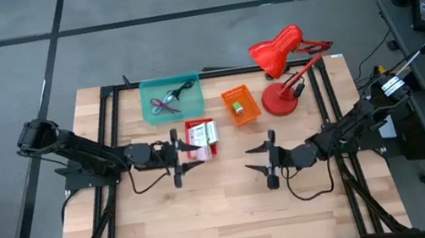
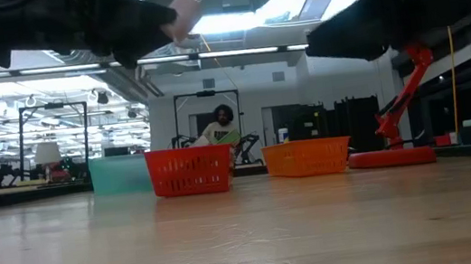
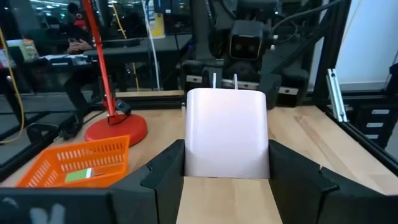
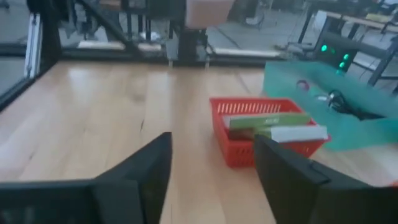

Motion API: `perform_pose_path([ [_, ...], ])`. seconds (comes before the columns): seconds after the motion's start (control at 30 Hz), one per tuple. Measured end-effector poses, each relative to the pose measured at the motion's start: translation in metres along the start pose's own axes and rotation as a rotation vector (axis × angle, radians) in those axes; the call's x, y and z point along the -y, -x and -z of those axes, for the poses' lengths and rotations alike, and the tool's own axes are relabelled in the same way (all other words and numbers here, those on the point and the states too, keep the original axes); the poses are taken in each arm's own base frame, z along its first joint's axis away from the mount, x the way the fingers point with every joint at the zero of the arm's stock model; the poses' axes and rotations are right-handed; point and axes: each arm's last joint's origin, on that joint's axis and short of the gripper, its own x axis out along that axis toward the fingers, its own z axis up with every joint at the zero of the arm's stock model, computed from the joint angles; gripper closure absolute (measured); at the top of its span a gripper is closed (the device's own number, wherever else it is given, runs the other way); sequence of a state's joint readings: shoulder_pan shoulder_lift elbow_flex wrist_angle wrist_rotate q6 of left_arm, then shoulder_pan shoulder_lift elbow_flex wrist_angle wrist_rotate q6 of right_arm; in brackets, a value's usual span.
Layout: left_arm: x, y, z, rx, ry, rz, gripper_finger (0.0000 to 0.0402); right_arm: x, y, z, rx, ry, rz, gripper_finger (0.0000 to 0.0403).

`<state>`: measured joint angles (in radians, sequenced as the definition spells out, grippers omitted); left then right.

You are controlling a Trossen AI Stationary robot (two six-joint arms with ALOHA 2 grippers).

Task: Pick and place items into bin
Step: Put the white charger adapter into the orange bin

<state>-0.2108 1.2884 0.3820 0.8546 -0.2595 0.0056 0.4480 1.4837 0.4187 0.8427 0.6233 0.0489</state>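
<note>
The pink cube (image 3: 227,134), pale pink with two metal prongs on its far face, sits between the fingers of my left gripper (image 3: 227,186). In the high view the cube (image 1: 198,153) hangs just on the near side of the red basket (image 1: 200,134), which holds two white printed packets (image 4: 273,124). The cube also shows in the low view (image 2: 186,13), high above the table. My right gripper (image 1: 252,162) stands open over bare wood at centre right, pointing toward the red basket (image 4: 267,134). Cables lie in the teal bin (image 1: 171,97). My left gripper pinches the pink cube by two opposite side faces (image 3: 189,155), one finger (image 3: 165,177) on each side. The fingers lie level and point toward the table's right. The cube is lifted clear of the table, its pronged face away from the wrist.
An orange basket (image 1: 240,104) with a green item stands right of the red basket. The red desk lamp (image 1: 282,69) stands at the far right on its round base. Black frame rails run along the table's left, right and far sides. Bare wood lies toward the near edge.
</note>
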Motion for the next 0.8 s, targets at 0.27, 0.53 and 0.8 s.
perform_pose_path([
  [0.27,-0.001,-0.004,0.001,0.034,0.011,-0.01,0.0213,0.012,-0.01,-0.011,0.064,-0.052,-0.025,0.0135],
  [0.53,0.003,-0.014,0.009,0.097,0.019,0.038,0.0213,0.013,-0.022,-0.029,0.117,0.017,-0.086,0.0125],
  [0.8,0.006,-0.021,0.016,0.181,0.021,0.093,0.0213,0.004,-0.037,-0.04,0.14,0.067,-0.082,0.0125],
])
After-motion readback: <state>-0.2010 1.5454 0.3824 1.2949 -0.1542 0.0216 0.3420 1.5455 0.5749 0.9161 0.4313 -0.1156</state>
